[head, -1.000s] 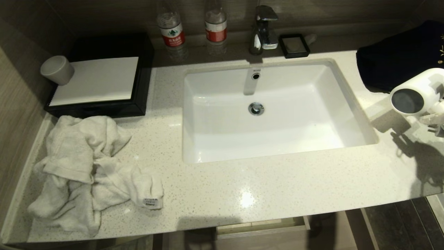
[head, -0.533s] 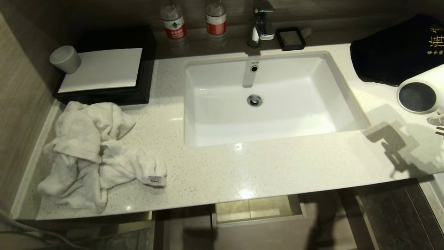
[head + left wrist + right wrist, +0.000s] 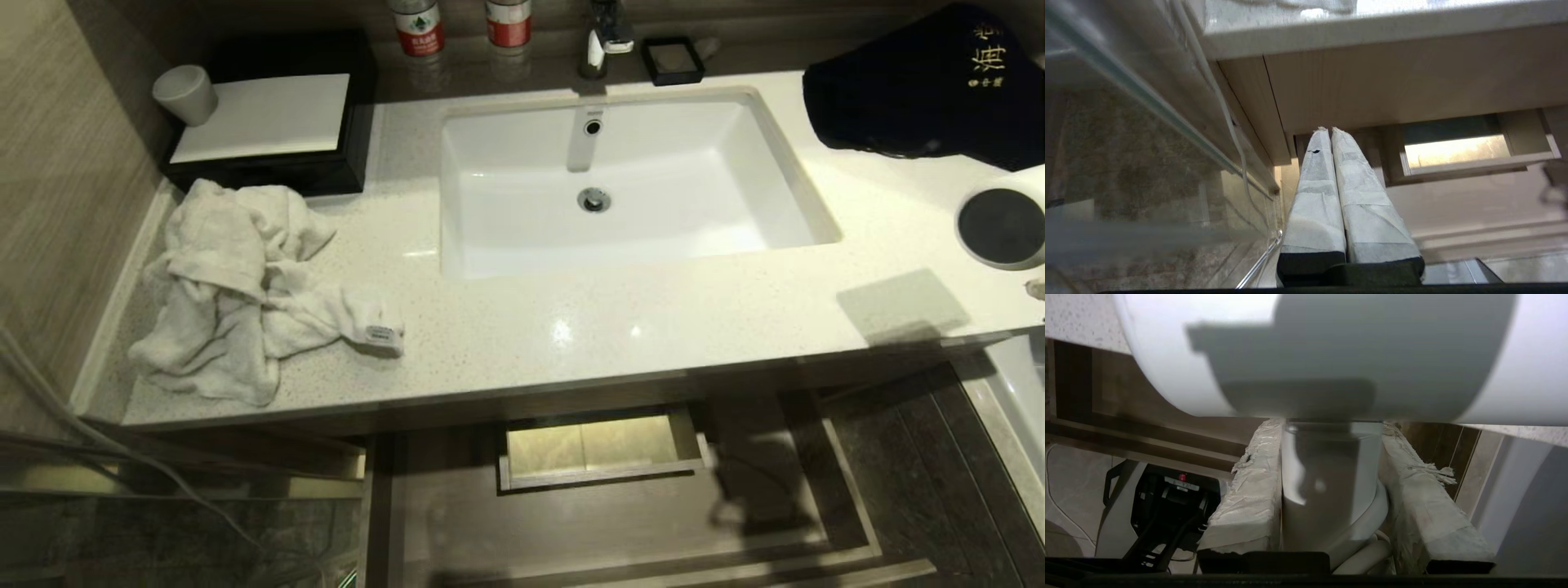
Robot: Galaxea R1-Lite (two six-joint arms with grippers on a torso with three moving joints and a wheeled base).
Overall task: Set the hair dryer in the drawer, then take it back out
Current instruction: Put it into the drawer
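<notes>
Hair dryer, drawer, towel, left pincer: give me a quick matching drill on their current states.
Things:
1. hair dryer
2. drawer
3. towel
4. left pincer

States:
A. pulled open below the counter
B. crumpled on the counter left of the sink
C. shut, holding nothing
D. handle clamped in the right pincer

Pairs: 1-D, 2-A, 3-B, 4-C

In the head view only the dark round end of the hair dryer point(image 3: 1001, 226) is shown, the rest being cut off by the right edge, so neither handle nor cord can be made out. The back of the drawer point(image 3: 604, 523) is hidden beneath the bench point(image 3: 620, 327). Two bottles point(image 3: 417, 24) are cropped at the top edge. In the right wrist view the dryer's barrel overruns the frame, and its handle is partly covered by taped fingers point(image 3: 1245, 506).
</notes>
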